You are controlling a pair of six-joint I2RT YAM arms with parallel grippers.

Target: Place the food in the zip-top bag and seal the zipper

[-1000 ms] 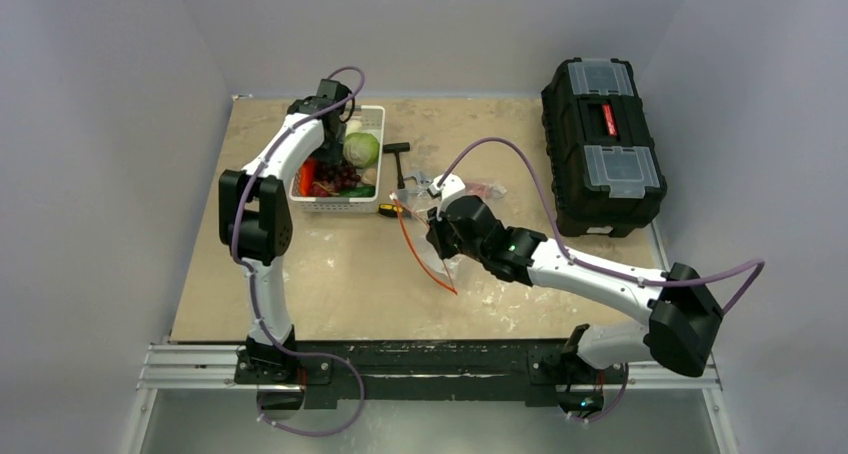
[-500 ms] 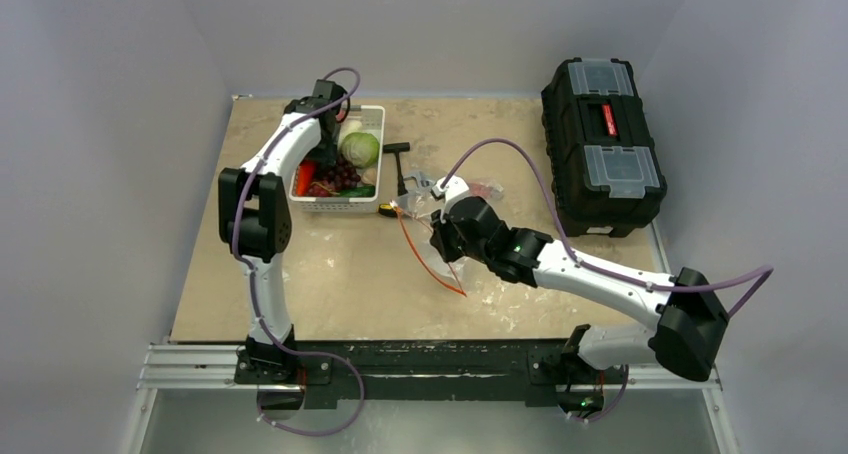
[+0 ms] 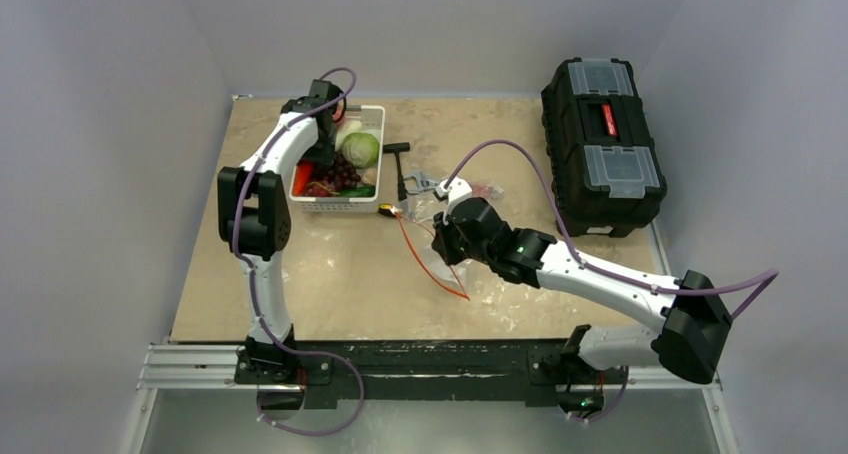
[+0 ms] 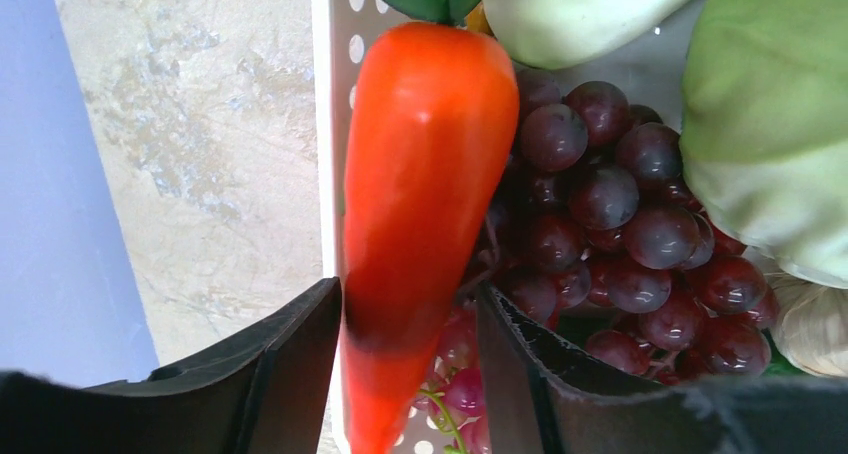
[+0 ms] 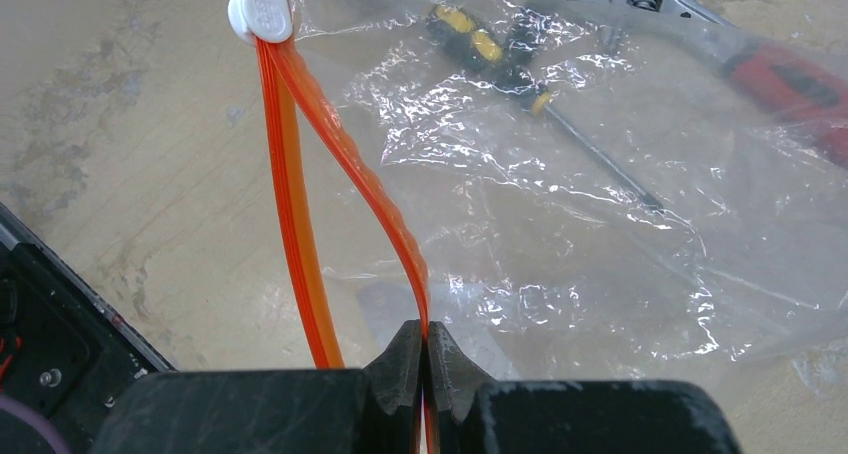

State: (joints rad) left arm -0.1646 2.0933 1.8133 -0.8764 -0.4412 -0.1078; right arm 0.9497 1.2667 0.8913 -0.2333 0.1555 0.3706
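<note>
The orange carrot (image 4: 425,174) lies along the left wall of the white basket (image 4: 328,124), beside dark purple grapes (image 4: 610,214), a green cabbage (image 4: 780,124) and a white radish (image 4: 580,9). My left gripper (image 4: 410,294) straddles the carrot's tip. Its left finger touches the carrot and a small gap shows at the right finger. In the top view it hangs over the basket's left side (image 3: 322,149). The clear zip-top bag (image 5: 600,234) lies on the table, mouth parted. My right gripper (image 5: 425,329) is shut on one strand of the red-orange zipper (image 5: 375,189).
A screwdriver (image 5: 500,59) and a red-handled wrench (image 5: 790,79) lie under the bag's plastic. A white slider (image 5: 260,14) sits at the zipper's far end. A black hammer (image 3: 400,159) lies right of the basket. A black toolbox (image 3: 603,144) stands at the right.
My left gripper's jaws have narrowed around the carrot and the wrist has shifted slightly in the basket. The right arm has drifted a little to the right with the zipper strip.
</note>
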